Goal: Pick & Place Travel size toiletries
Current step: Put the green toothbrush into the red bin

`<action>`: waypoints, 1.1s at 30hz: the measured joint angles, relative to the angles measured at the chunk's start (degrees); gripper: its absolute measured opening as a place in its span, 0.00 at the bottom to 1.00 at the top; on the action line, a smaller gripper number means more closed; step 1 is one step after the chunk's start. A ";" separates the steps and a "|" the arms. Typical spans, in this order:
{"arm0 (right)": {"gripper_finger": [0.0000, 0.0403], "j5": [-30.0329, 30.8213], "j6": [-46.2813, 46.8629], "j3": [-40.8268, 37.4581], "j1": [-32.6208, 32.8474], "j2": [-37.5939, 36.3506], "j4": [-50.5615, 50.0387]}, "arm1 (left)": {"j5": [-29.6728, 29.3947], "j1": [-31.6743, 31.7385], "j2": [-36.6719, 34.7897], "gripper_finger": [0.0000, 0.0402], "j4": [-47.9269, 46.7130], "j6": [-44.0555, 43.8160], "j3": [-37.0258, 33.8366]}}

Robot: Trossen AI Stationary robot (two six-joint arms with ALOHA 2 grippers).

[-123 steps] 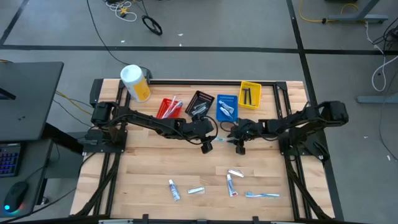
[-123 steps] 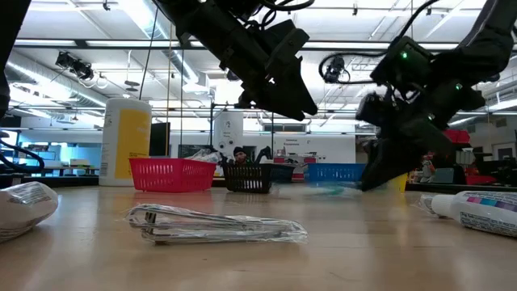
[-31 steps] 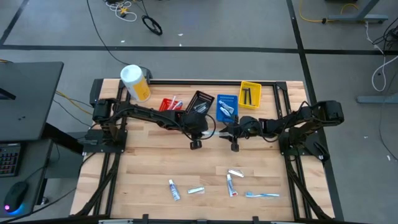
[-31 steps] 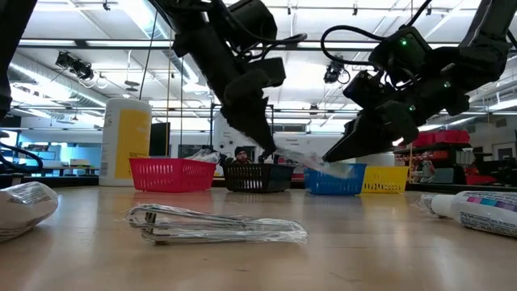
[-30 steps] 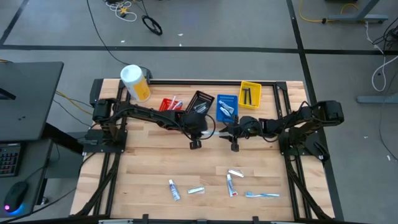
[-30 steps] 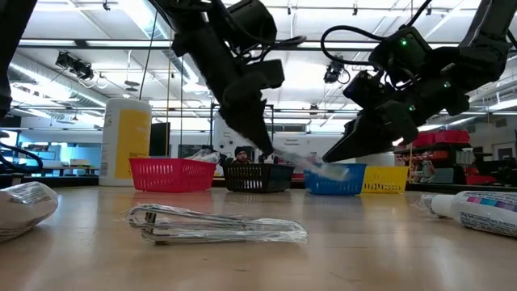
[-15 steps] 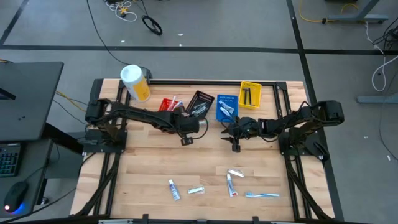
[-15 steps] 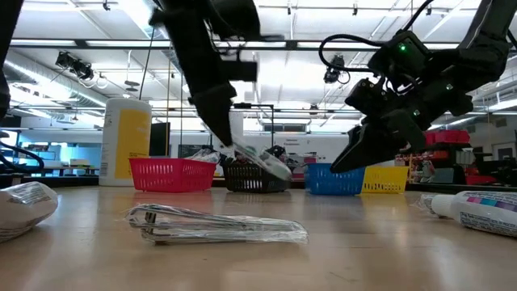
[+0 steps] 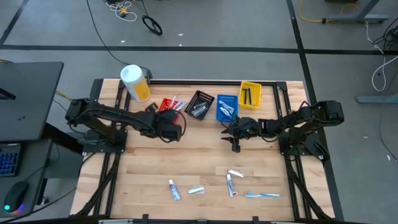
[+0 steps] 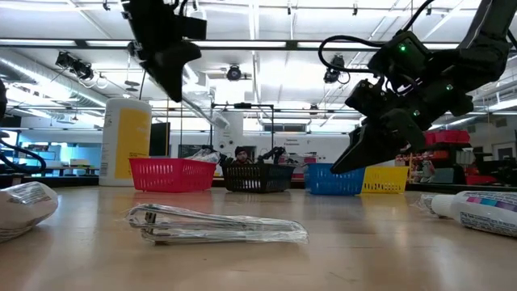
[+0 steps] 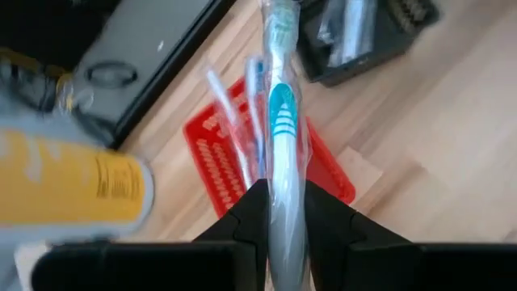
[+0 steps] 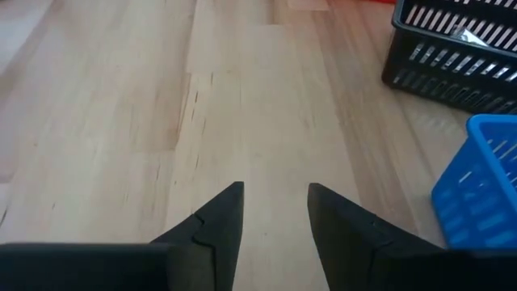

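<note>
The left gripper [image 11: 279,222] is closed on a clear-wrapped toothbrush with a teal-and-white handle [image 11: 282,121], pinched low on its handle between the 2 dark fingers [image 11: 250,214]. Straight ahead of the fingertips and below them lies the small red plastic slotted bin [image 11: 327,166], which already holds slim wrapped brushes [image 11: 222,105]. Beyond it, further along the gripper's line, sits the small black slotted bin [image 11: 367,36]; off to the gripper's side lies the big yellow canister with a white lid [image 9: 134,83].

To place it well, I would centre the long brush over the red bin's opening, lower until its tip is inside the walls, then let go, so it does not bridge the rim or tip out.

The right gripper [image 12: 275,214] hangs empty over bare wood with its fingers parted, just short of the small blue slotted bin [image 12: 481,182].
</note>
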 joint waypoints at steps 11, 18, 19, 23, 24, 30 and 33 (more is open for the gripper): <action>0.37 0.00 0.39 0.00 0.00 0.00 -0.09 | 2.37 5.43 5.25 0.15 -0.71 -9.25 -0.04; 0.37 0.00 1.09 0.00 0.02 0.00 -0.18 | 5.73 8.94 6.80 0.17 2.72 -11.09 -4.18; 0.37 0.00 1.09 0.00 0.02 0.00 -0.18 | 6.89 9.43 6.80 0.18 3.41 -11.59 -5.06; 0.37 -0.02 1.09 0.00 0.01 0.00 -0.49 | 7.82 10.55 6.95 0.22 5.67 -10.82 -7.74; 0.37 -0.02 1.09 0.00 0.02 0.00 -0.47 | 8.18 10.81 7.04 0.23 6.79 -10.37 -8.68; 0.37 -0.02 1.09 0.00 0.02 0.00 -0.51 | 12.68 12.69 7.00 0.31 15.38 -5.91 -14.20; 0.37 -0.02 1.09 0.00 0.02 0.00 -0.53 | 12.33 13.17 7.00 0.35 16.31 -5.40 -15.32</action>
